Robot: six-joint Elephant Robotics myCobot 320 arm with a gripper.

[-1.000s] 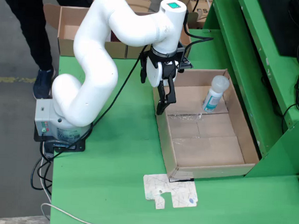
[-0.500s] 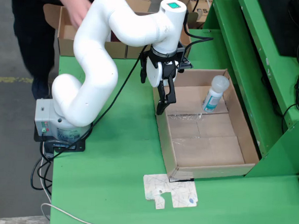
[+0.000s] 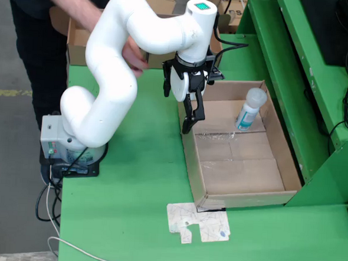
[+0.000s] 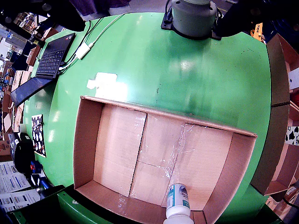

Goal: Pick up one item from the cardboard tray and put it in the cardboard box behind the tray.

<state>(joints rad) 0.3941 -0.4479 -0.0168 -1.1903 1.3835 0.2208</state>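
While my base [image 3: 70, 142] sat at the left of the green table [image 3: 127, 222] in the fixed view, my white arm [image 3: 116, 62] rose from it, looped up and bent rightward, so that my wrist pointed down. A person's hand [image 3: 133, 55] reached in behind my upper link, in front of the box [image 3: 79, 39] at the table's back edge. My gripper [image 3: 189, 121] hung over the tray's [image 3: 241, 197] left wall near its back corner, fingers pointing down; I could not tell whether my jaws were apart or together, and nothing showed between them. The tray lay open to my right, its floor bare except for the bottle [image 3: 250, 108], which stood upright near the back right corner, well apart from my fingers. A flat cardboard scrap [image 3: 198, 222] lay on the table just in front of the tray. Further right, a raised green frame [image 3: 295, 84] ran just beside the tray's right wall, leaving little room there. From my wrist view, the tray [image 4: 84, 140] filled the lower half with bare table beyond it, and the bottle [image 4: 177, 203] stood at the bottom edge.
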